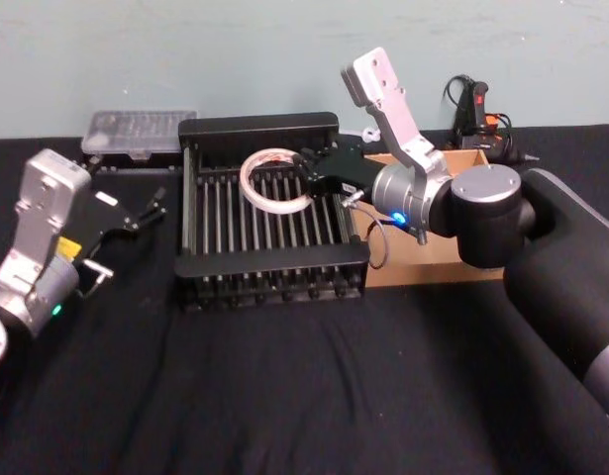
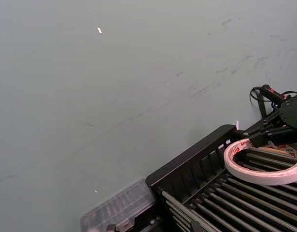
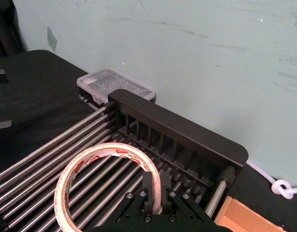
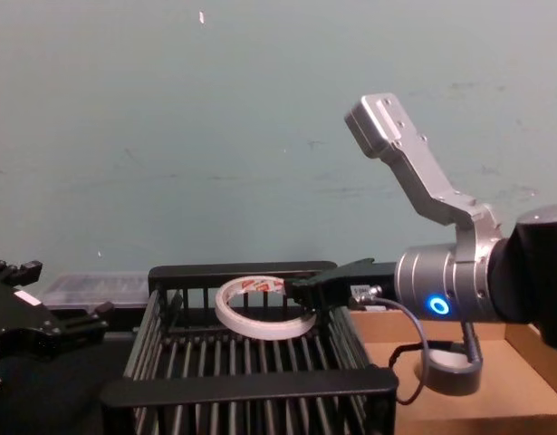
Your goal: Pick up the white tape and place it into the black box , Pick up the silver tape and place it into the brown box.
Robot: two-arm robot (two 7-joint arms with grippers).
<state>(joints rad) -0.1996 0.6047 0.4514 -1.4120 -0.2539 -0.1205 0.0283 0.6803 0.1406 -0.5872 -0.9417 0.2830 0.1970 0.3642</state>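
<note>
The white tape [image 1: 253, 188] is a flat white ring with red marks. My right gripper [image 1: 309, 184] is shut on its rim and holds it tilted inside the black box [image 1: 274, 265], above the floor bars near the back wall. In the right wrist view the fingers [image 3: 149, 189] pinch the ring's wall [image 3: 109, 147]. The chest view shows the ring [image 4: 251, 328] at about rim height. The brown box [image 1: 423, 269] stands right of the crate, partly behind my right arm. A low grey round shape in it [image 4: 446, 372] looks like the silver tape. My left gripper [image 1: 136, 242] rests open, left of the crate.
A clear plastic case [image 1: 138, 134] lies left of the crate at the back, against the wall. A black tool with cables [image 1: 479, 111] sits at the back right. Black cloth [image 1: 284, 396] covers the table in front of the boxes.
</note>
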